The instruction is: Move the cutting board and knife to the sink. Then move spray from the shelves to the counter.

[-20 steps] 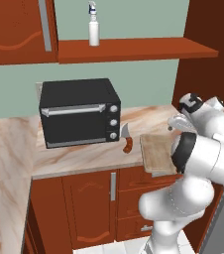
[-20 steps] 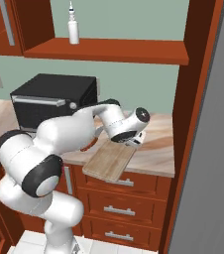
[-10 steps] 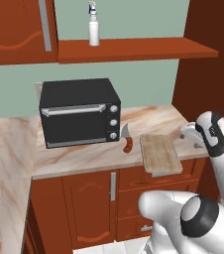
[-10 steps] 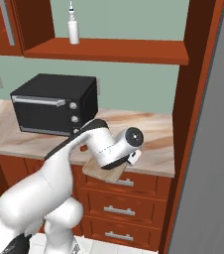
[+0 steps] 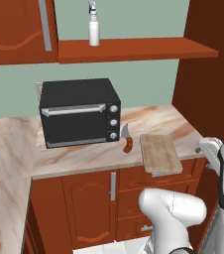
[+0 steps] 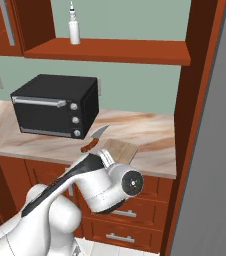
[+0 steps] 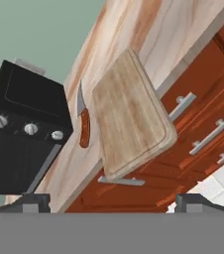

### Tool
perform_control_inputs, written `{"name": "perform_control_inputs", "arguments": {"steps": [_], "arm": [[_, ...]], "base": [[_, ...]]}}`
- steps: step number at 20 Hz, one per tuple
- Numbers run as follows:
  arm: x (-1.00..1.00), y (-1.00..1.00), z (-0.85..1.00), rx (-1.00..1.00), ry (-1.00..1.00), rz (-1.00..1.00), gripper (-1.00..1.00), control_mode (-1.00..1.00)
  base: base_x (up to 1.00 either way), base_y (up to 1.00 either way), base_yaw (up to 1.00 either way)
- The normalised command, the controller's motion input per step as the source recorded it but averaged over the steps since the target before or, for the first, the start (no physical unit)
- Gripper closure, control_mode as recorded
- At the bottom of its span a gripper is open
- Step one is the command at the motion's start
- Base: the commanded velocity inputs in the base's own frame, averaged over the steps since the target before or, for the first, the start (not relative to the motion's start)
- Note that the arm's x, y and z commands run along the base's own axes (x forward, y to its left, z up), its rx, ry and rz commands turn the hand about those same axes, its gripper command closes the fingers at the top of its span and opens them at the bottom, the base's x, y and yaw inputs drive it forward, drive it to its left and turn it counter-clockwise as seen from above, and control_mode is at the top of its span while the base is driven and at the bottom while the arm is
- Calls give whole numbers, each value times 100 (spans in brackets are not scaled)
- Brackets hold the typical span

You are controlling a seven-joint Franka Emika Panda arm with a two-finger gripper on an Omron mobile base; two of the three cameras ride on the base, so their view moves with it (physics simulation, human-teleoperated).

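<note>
The cutting board (image 5: 159, 153) lies on the counter (image 5: 79, 156), its near end jutting over the front edge; it also shows in the hand view (image 7: 129, 116) and, partly behind my arm, in the right base view (image 6: 120, 148). Just left of it lies the knife (image 5: 127, 139) (image 7: 84, 124) (image 6: 93, 141), next to the black oven (image 5: 79, 111). My gripper (image 7: 113, 201) is open and holds nothing; it hangs in front of the counter edge, looking up along the board. The spray (image 5: 93, 31) (image 6: 74, 30) stands on the shelves (image 5: 134, 49). The sink is out of view.
Drawers with metal handles (image 7: 210, 136) sit under the counter below the board. A tall wooden cabinet side (image 5: 210, 74) closes the counter's right end. An upper cabinet door (image 5: 15, 30) hangs left of the shelf. My arm's elbow (image 6: 110, 185) bulks before the drawers.
My hand has swung from above the board to the right and down, off the counter, to in front of its edge. Board, knife and spray have not moved; the jaws stayed open.
</note>
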Motion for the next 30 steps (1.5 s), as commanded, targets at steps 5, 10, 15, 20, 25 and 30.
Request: {"name": "perform_control_inputs", "arguments": {"steps": [5,10,15,20,25,30], "arm": [[-23,0,0,24,0,-11,-100,-100],[-24,0,0,24,0,-7,-100,-100],[-8,-2,0,9,0,0,-100,-100],[10,0,-2,2,0,1,-100,-100],[26,5,-13,0,0,0,-100,-100],[10,0,-26,3,0,0,-100,-100]], "base": [[0,0,0],[0,0,0],[0,0,0],[0,0,0],[0,0,0],[0,0,0]]}}
